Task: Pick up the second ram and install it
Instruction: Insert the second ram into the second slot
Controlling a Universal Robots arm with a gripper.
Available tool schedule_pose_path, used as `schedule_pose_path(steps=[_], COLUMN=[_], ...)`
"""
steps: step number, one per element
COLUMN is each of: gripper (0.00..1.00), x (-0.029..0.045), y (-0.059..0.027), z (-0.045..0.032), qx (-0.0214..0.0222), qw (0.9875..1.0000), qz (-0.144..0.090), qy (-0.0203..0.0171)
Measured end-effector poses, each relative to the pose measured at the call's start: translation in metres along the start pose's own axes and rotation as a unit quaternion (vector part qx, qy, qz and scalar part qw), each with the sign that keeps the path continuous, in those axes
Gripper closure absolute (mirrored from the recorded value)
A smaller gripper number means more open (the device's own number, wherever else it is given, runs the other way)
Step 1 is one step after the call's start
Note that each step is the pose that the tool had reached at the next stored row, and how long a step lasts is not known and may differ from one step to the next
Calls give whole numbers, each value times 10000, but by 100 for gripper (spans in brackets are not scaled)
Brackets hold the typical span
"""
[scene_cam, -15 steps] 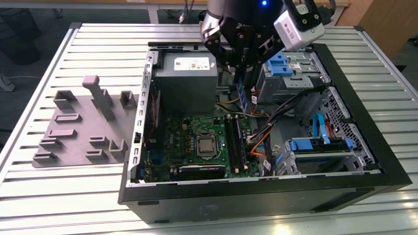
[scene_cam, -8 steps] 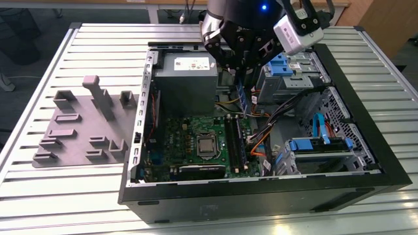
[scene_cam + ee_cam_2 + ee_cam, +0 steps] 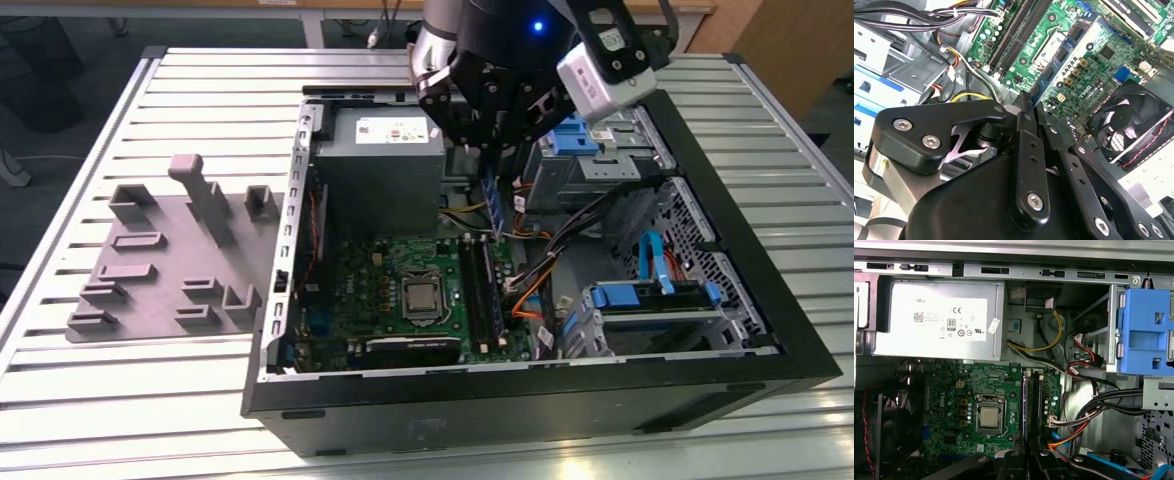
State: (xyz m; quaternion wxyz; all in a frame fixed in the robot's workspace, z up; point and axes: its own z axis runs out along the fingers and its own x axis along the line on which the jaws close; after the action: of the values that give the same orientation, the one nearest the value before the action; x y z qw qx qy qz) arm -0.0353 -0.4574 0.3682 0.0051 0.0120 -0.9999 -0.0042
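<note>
In the exterior view my gripper [image 3: 490, 160] hangs inside the open computer case [image 3: 747, 330], shut on the second ram [image 3: 494, 205]. The ram is a slim blue stick held about level in the fingers. It is still well above the black memory slots [image 3: 481, 285] on the green motherboard [image 3: 380, 290]. The first wrist view shows the ram [image 3: 1024, 405] edge-on as a thin blue line next to the slots [image 3: 1036, 400], running out from my gripper [image 3: 1028, 460]. In the second wrist view the dark fingers [image 3: 1024, 150] point toward the slots [image 3: 1014, 30].
A grey power supply [image 3: 380, 165] stands close on the exterior view's left of the gripper. Bundled cables [image 3: 561, 235] and blue drive caddies [image 3: 647, 295] crowd the other side. The processor socket [image 3: 420, 295] lies beside the slots. A grey fixture plate [image 3: 174, 260] rests on the table outside the case.
</note>
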Motion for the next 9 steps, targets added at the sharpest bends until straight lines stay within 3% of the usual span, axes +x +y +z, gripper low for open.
schedule_pose_path(steps=[9], gripper=[86], x=[-8], y=[-1], z=[64], qx=[-21], qw=[10000], qz=[1], qy=[6])
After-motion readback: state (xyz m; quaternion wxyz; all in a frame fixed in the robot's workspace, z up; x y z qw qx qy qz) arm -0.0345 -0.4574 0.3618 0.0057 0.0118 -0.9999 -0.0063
